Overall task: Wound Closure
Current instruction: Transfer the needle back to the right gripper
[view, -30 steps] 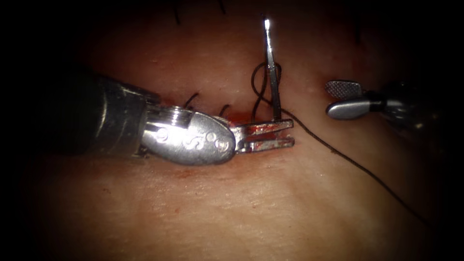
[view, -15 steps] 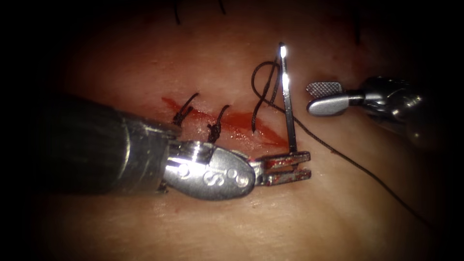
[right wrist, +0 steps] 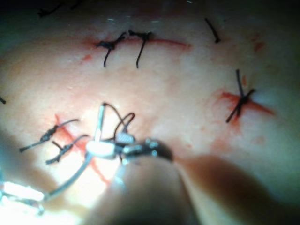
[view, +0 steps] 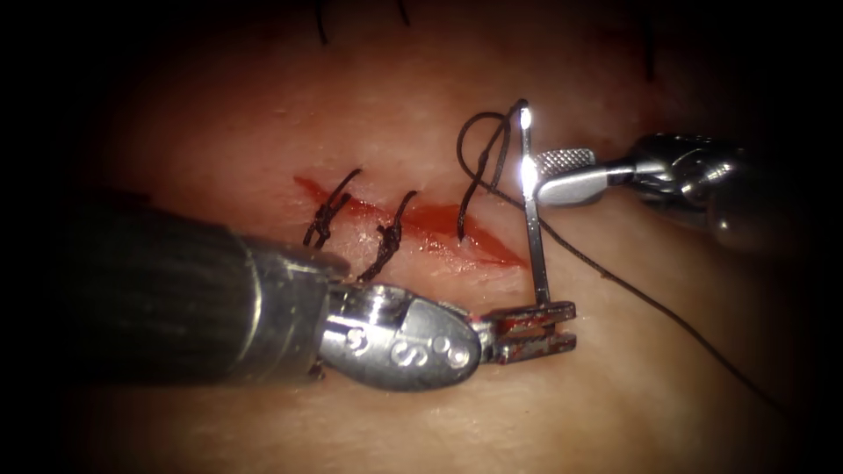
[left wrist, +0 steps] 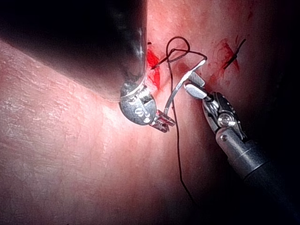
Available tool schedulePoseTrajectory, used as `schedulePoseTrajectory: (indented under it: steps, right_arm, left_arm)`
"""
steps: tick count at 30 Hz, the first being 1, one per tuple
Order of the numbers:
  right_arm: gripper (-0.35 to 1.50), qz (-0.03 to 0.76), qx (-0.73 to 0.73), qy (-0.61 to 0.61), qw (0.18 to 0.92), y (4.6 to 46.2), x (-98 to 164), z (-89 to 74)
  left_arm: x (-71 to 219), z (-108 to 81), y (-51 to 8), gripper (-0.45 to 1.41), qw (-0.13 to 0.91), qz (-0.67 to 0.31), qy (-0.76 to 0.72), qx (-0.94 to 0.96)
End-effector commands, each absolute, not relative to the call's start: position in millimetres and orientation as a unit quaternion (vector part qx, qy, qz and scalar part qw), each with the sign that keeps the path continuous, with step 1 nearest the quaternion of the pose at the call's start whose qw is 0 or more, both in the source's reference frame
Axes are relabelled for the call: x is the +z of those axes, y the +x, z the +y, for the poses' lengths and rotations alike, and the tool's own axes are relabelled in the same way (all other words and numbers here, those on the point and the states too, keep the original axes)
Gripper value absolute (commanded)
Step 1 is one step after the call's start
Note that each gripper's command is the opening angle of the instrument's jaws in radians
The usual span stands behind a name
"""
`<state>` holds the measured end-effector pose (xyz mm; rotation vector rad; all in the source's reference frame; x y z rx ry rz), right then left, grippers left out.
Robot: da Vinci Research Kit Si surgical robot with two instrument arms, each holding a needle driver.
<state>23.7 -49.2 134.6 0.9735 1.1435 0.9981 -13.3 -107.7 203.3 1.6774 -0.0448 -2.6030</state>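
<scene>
My left tool [view: 532,332] has its jaws shut on the lower end of the curved needle [view: 534,228]. The needle stands upright, free of the tissue [view: 439,412], just off the right end of the cut [view: 457,224]. My right tool [view: 551,174] comes in from the right with open jaws, its tips at the needle's upper part and holding nothing. Dark thread [view: 479,154] loops from the needle's top into the tissue at the cut, and a long strand [view: 659,307] trails off to the right. The left wrist view shows the left tool [left wrist: 162,123], needle [left wrist: 180,88] and right tool [left wrist: 196,87].
Two knotted stitches [view: 323,215] [view: 386,239] cross the left part of the cut, with red fluid [view: 492,246] along its right part. The right wrist view shows the right tool [right wrist: 105,145] at the needle [right wrist: 98,123] and other tied stitches [right wrist: 126,42] [right wrist: 240,101] farther off.
My left tool has carried the needle down and to the right, away from the cut, uncovering the two stitches. My right tool has moved left up to the needle.
</scene>
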Motion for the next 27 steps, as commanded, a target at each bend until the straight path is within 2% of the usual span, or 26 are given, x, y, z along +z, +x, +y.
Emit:
schedulePoseTrajectory:
  steps: [1, 15, 17, 18, 19, 20, 27]
  right_arm:
    - [0.56, 0.499, 0.429, 0.427, 0.620, 24.7, 134.8, -49.3]
    - [0.52, 0.489, 0.418, 0.449, 0.620, 27.2, 135.1, -50.2]
    - [0.37, 0.490, 0.415, 0.450, 0.620, 27.3, 135.1, -50.4]
    - [0.17, 0.490, 0.414, 0.451, 0.620, 27.3, 135.0, -50.5]
    - [-0.20, 0.490, 0.413, 0.453, 0.620, 27.3, 134.8, -50.5]
    - [-0.35, 0.490, 0.413, 0.453, 0.620, 27.3, 134.7, -50.5]
    - [-0.35, 0.493, 0.417, 0.430, 0.631, 26.4, 134.4, -50.2]
  left_arm:
    - [203.9, -108.4, -13.8, -0.45, 0.023, -0.012, 0.541, -0.840]
    - [203.8, -108.7, -14.3, -0.45, 0.027, -0.012, 0.541, -0.841]
    - [203.7, -108.7, -14.3, -0.45, 0.027, -0.012, 0.541, -0.841]
    - [203.7, -108.7, -14.3, -0.45, 0.027, -0.012, 0.541, -0.841]
    - [203.7, -108.7, -14.3, -0.45, 0.028, -0.011, 0.540, -0.841]
    - [203.7, -108.7, -14.3, -0.45, 0.028, -0.011, 0.540, -0.841]
    - [203.6, -108.6, -14.3, -0.45, 0.033, -0.014, 0.540, -0.841]
